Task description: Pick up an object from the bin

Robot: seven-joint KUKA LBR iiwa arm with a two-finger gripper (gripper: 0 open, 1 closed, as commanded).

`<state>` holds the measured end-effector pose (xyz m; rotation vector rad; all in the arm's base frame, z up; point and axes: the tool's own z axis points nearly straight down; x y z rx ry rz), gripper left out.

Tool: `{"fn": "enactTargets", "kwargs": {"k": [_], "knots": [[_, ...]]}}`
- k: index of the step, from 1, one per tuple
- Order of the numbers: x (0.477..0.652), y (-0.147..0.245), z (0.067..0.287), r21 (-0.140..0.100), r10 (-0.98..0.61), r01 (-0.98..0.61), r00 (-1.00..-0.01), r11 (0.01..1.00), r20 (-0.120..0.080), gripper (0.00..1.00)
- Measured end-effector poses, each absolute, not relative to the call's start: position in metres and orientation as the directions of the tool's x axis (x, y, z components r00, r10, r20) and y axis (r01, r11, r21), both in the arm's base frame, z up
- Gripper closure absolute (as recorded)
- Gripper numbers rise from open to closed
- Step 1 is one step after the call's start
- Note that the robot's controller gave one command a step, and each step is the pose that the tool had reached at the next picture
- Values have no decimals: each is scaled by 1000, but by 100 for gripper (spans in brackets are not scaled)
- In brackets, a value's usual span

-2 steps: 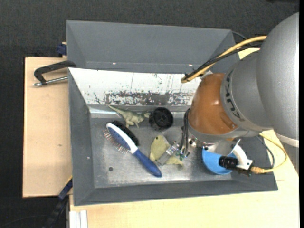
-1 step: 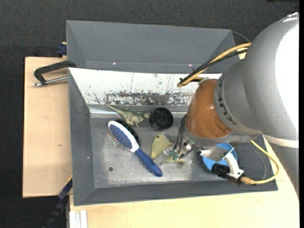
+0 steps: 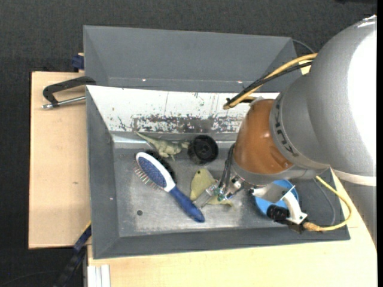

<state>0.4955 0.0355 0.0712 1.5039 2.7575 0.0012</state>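
My gripper (image 3: 227,181) reaches down from under the arm's orange cover into the middle of the bin floor. Its tip is just above a small green-and-white thing (image 3: 220,195). Directly to the left of that lies a flat olive-yellow piece (image 3: 201,183). A blue hairbrush (image 3: 163,182) with white bristles lies slantwise further left, its handle end pointing toward the gripper. To the right of the gripper, a blue and white object (image 3: 280,202) with a black part is partly hidden by the arm.
A black round object (image 3: 203,149) and a pale green toy lizard (image 3: 162,147) lie along the foot of the back wall. The arm covers the bin's right side. Bare floor lies at the front left.
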Motion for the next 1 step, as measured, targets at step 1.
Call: {"fn": "enactTargets", "kwargs": {"k": [1], "knots": [[495,36,71,0,840,840,-542,542,1,100]]}}
